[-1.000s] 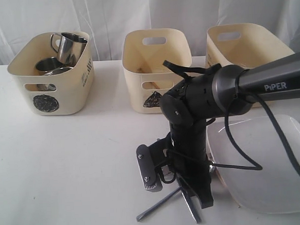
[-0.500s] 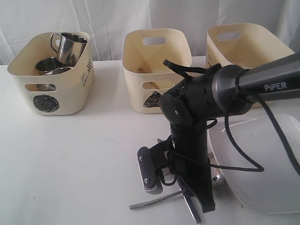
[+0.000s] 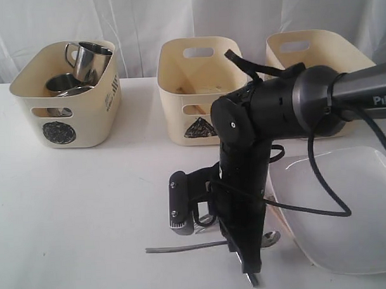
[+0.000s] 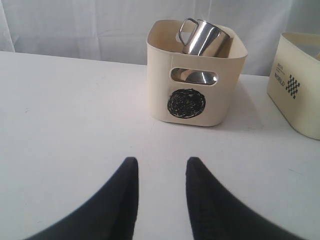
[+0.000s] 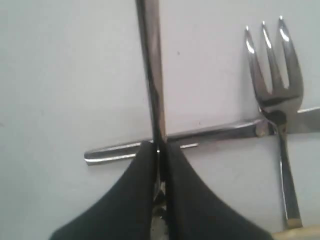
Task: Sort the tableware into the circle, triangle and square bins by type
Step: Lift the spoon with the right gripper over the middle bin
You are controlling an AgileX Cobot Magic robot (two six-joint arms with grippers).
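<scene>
The right arm's fingers [image 5: 137,195] are pressed together on the flat handle of the steel spoon [image 3: 184,247], with only a sliver of metal showing between them. The long part of the handle runs straight out beyond the fingertips. In the exterior view a rounded bowl peeks out on the other side of the fingers, which is why I take it for the spoon.

It sits low at the bench [image 3: 87,205] and crosses over a second steel piece, probably the knife [image 5: 210,134], lying crosswise just past the fingertips. The fork [image 5: 274,75] lies beside the fingers, clear of them, with its neck over that same piece. The large white plate [image 3: 347,196] is near the fingers on the bowl side.

The spoon should be light, rigid and in no way fragile, but the polished steel is slippery. A pinch this narrow could let it pivot, and the long end of the handle may droop or swing. A hold nearer the balance point would be steadier. A straight lift would best avoid dragging the knife or nudging the fork.

The left arm's fingers [image 4: 120,200] are spread with nothing between them, over bare bench. The circle bin [image 4: 160,95], holding a steel mug [image 4: 200,37], stands well ahead of them.
</scene>
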